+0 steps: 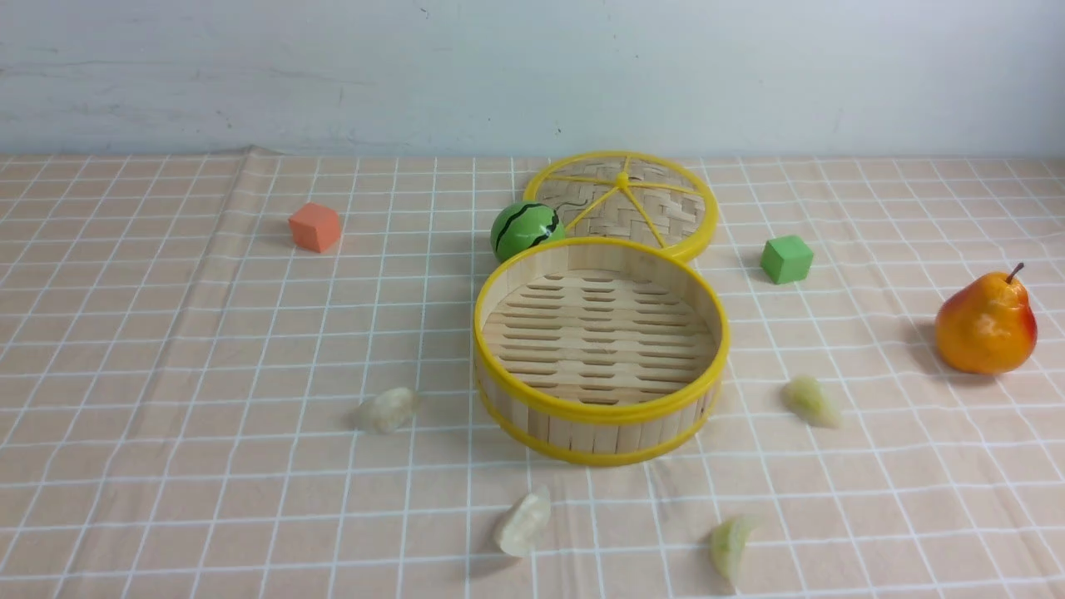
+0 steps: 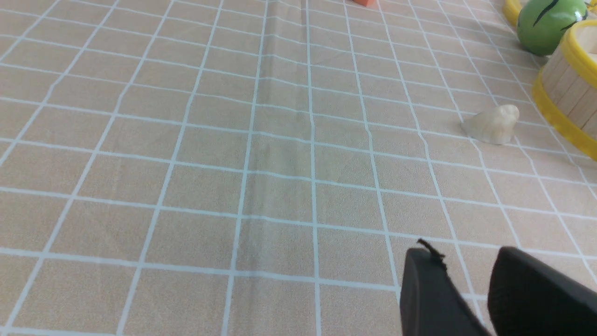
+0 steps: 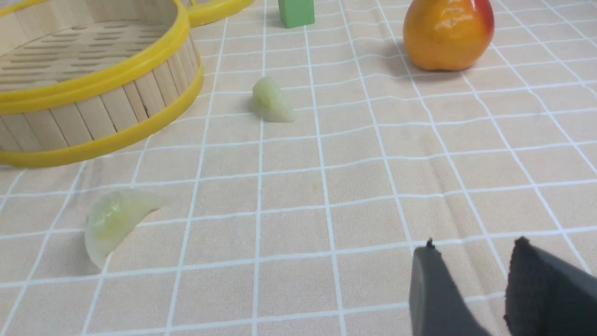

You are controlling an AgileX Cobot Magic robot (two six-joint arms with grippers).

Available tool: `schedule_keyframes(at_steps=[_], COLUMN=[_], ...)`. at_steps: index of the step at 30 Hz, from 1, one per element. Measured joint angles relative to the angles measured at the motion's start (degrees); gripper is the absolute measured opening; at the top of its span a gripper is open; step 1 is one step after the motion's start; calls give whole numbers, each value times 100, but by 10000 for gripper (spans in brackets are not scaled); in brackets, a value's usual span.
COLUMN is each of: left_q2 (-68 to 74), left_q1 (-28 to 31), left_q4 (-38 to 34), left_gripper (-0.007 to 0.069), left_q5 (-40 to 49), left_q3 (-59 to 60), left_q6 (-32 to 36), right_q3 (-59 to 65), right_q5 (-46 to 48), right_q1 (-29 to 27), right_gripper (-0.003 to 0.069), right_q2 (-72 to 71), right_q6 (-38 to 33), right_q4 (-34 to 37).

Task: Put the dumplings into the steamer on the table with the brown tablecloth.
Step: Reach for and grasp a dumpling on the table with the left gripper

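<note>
The left end effector hangs low over the brown tablecloth, its two dark fingers apart with only cloth showing between them. A wide stretch of open cloth runs ahead of it, crossed by one lengthwise crease. The right end effector is parted in the same way and grips nothing, and the cloth straight ahead of it is also free. The tabletop ends at a pale wall at the back; its other edges fall outside the views.

The steamer stands ahead of both end effectors and between them, its slatted floor bare. A flat woven lid lies just behind it.

A whitish dumpling lies on the cloth ahead of the left end effector, just short of the steamer's wall. A second whitish dumpling lies on the steamer's near side. The near green dumpling lies closest to the right end effector, and the far green dumpling lies farther ahead, beside the steamer's wall.

That makes four dumplings, two whitish and two green, all outside the steamer. There are two cubes, an orange cube and a green cube, plus one watermelon ball and one pear
</note>
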Motion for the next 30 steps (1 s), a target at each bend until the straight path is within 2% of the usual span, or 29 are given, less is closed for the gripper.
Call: schedule_keyframes(at_steps=[30], left_q2=[0], left_q1=[0], left_q4=[0], left_gripper=[229], left_q5=[5], left_q3=[0], left_q6=[0], right_q3=[0], right_q5=[0], right_q1=[0], right_gripper=[239], right_q2=[0], right_q6=[0], right_q4=[0])
